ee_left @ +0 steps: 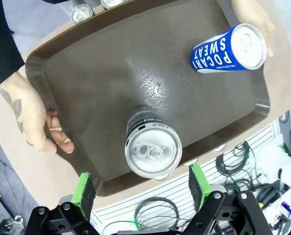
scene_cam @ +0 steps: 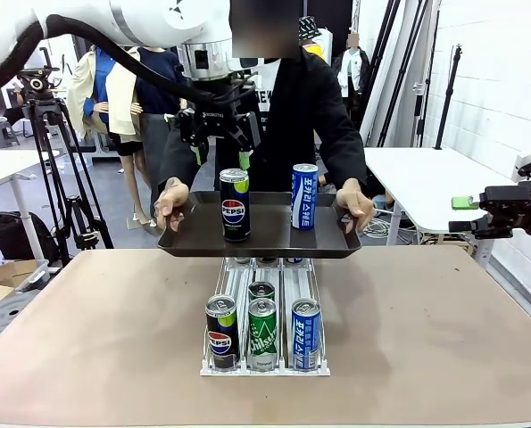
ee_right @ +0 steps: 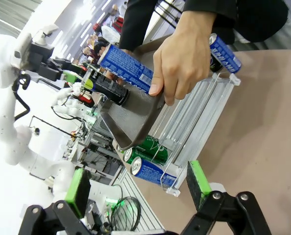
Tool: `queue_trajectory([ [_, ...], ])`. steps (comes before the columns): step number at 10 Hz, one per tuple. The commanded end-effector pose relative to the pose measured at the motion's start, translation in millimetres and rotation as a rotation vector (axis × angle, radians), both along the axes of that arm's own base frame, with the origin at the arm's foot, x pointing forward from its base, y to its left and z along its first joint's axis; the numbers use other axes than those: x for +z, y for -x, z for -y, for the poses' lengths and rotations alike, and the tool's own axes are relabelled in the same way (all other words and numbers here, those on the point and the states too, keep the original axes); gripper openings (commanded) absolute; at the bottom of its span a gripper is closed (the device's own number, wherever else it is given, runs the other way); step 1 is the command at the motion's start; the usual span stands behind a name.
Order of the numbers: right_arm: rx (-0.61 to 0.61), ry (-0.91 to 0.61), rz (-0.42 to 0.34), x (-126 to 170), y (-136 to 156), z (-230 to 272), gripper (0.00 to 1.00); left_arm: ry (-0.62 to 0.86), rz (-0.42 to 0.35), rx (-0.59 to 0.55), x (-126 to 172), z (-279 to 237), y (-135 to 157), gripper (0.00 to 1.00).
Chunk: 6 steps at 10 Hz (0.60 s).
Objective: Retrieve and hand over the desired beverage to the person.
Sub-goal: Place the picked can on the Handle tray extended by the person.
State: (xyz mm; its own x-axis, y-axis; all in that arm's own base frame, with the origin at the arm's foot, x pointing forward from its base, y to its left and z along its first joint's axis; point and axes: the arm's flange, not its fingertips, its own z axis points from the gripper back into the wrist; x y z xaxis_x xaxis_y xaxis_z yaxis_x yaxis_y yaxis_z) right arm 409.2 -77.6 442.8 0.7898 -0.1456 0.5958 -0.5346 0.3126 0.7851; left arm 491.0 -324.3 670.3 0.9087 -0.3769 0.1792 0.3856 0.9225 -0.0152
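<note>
Front view: left tool (scene_cam: pixel 220 157) (jaws spread) hangs above Pepsi can (scene_cam: pixel 235 204).

Across the surface from me stands the person (scene_cam: pixel 305 107) in a black long-sleeved jacket over a white printed T-shirt, holding a dark brown plastic tray (scene_cam: pixel 194 239) level by both ends. On it stands an upright black Pepsi can (scene_cam: pixel 235 205) with a green top band, directly under my left jaws, which hang wide apart, touching nothing.
</note>
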Motion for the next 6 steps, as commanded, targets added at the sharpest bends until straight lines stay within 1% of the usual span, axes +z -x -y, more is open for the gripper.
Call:
queue_trajectory([
  [1,0.001,-0.014,0.006,1,1,-1,1.00,0.136,-0.068,0.065,12,-47,20,1.00],
  [2,0.001,-0.014,0.006,1,1,-1,1.00,0.196,-0.110,0.077,11,-69,22,1.00],
  [4,0.001,-0.014,0.006,1,1,-1,1.00,0.345,-0.152,0.111,8,-124,19,1.00],
  [5,0.001,-0.014,0.006,1,1,-1,1.00,0.408,-0.155,0.131,5,-152,17,1.00],
  [6,0.001,-0.014,0.006,1,1,-1,1.00,0.493,-0.135,0.143,2,-181,23,1.00],
])
